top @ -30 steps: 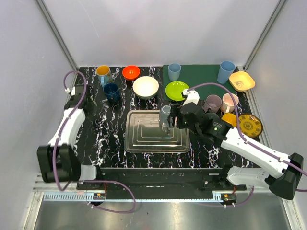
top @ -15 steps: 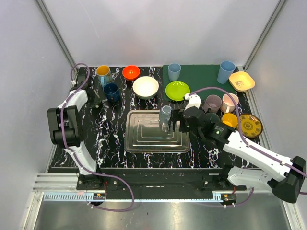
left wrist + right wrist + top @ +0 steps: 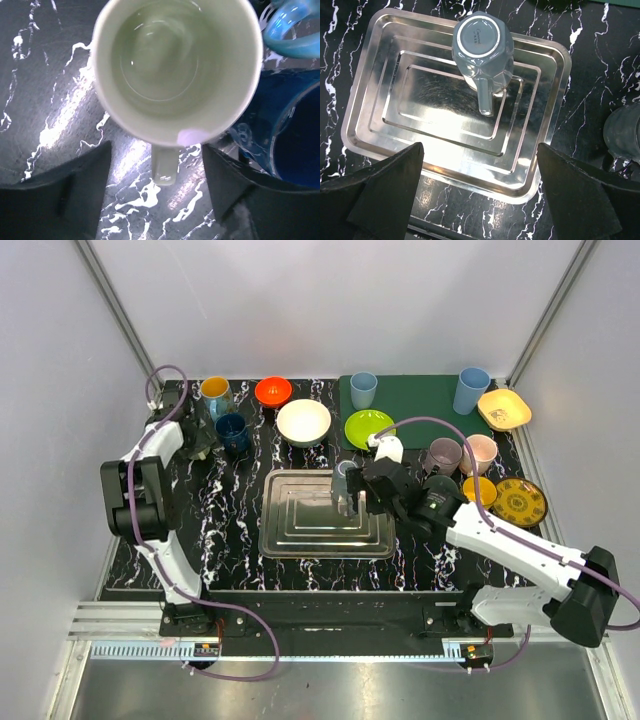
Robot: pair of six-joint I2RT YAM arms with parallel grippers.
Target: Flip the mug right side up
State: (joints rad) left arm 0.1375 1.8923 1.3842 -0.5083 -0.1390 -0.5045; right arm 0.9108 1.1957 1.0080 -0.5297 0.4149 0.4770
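Note:
The grey mug stands upside down at the far side of the metal tray, base up, handle toward the camera. From above, this mug sits at the tray's far edge, just right of centre. My right gripper hovers open over the tray, short of the mug, holding nothing. At the far left, my left gripper is open. An upright pale green mug stands in front of it, its handle between the fingers.
A dark blue mug and a light blue handle crowd the pale mug's right side. Behind the tray are a white bowl, green plate and orange bowl. A purple mug and a pink mug stand at right.
The left gripper moved slightly right at the far left, and its jaws opened. The right gripper opened wider and edged left toward the grey mug.

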